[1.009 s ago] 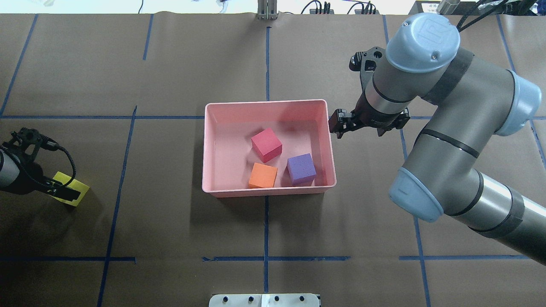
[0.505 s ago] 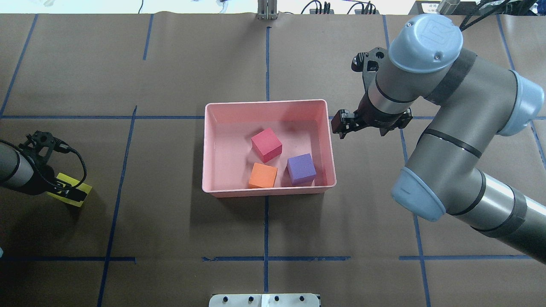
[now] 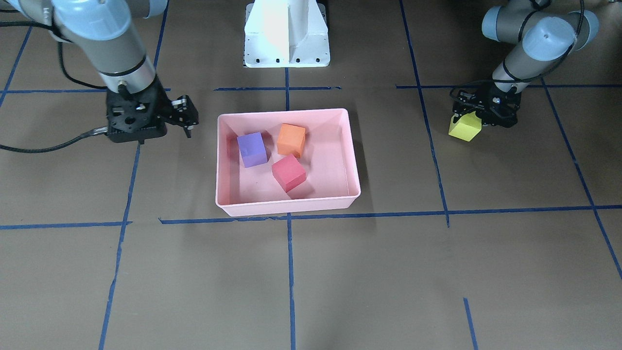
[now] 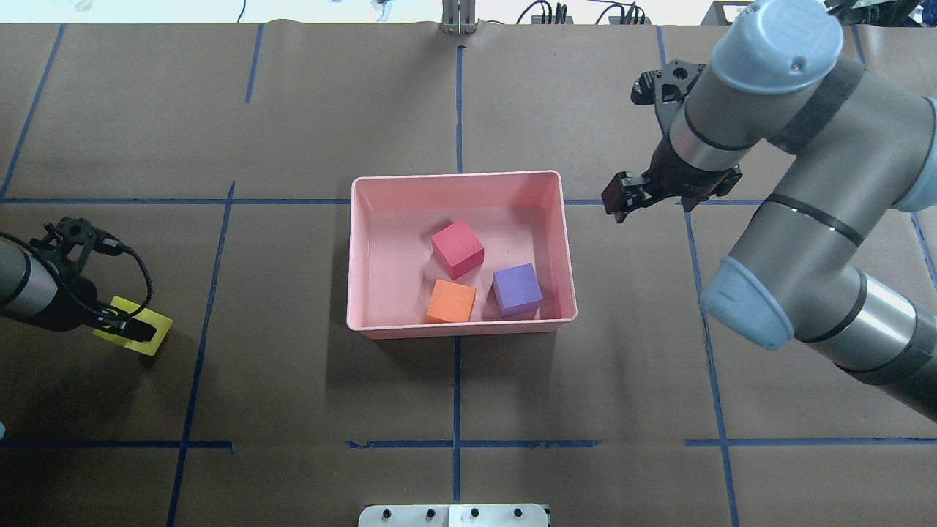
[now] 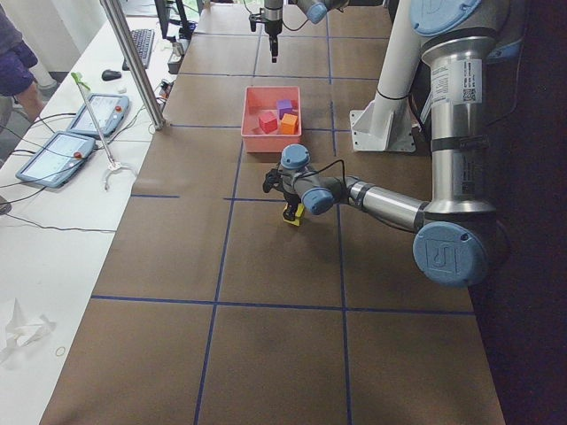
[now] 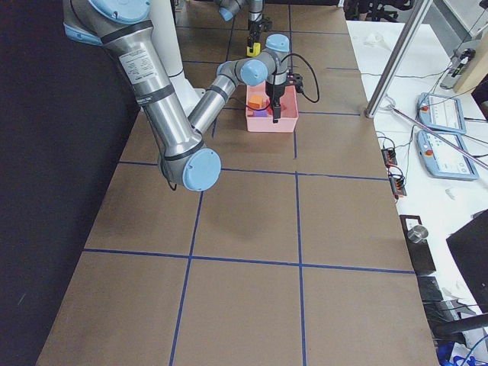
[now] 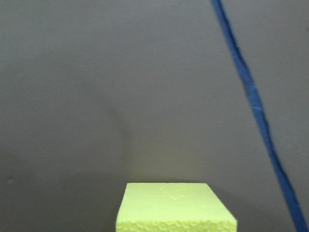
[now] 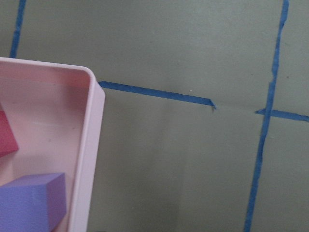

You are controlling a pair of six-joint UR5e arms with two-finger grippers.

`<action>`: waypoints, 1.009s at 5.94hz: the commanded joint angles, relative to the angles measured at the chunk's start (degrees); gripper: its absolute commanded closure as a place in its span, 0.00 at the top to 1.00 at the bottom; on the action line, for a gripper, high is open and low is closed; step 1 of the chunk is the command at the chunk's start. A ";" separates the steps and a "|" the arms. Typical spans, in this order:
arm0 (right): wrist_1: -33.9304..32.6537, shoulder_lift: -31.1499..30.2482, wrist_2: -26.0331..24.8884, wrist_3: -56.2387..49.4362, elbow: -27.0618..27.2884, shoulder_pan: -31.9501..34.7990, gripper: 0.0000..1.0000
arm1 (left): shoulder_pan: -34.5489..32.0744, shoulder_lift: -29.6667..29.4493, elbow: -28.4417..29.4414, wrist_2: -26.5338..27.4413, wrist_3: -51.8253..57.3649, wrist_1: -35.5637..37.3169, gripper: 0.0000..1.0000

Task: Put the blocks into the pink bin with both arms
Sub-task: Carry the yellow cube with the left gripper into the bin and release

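Note:
The pink bin [image 4: 460, 179] sits mid-table and holds the red block [image 4: 457, 249], the orange block [image 4: 451, 301] and the purple block [image 4: 517, 289]. My left gripper [image 4: 126, 328] is closing on the yellow-green block [image 4: 146, 337], far to the bin's left; the front view shows this block [image 3: 465, 128] under the gripper [image 3: 478, 118], and it fills the bottom of the left wrist view [image 7: 176, 208]. My right gripper [image 4: 670, 194] is open and empty, raised just right of the bin. The right wrist view shows the bin's rim [image 8: 94, 145] and the purple block [image 8: 31, 200].
Brown paper with blue tape lines [image 4: 457, 443] covers the table. The white pedestal base [image 3: 286, 34] stands on the robot's side of the bin. Tablets and cables [image 5: 84, 133] lie on the side bench beyond the table.
My right gripper has moved right and slightly away from the bin's edge. My left gripper has shifted a little to the right with the yellow-green block between its fingers.

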 commanded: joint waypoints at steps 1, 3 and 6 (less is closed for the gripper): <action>0.17 -6.75 4.80 -16.19 -0.05 8.89 1.00 | -3.22 -12.33 -6.84 -0.27 -3.98 19.20 0.30; 0.17 -13.61 9.03 -30.71 -0.05 16.99 1.00 | -2.71 -35.53 -6.27 0.08 -12.81 42.47 0.30; 0.25 -22.24 12.38 -45.52 1.26 25.89 1.00 | 7.10 -49.77 5.24 7.86 -26.14 41.85 0.99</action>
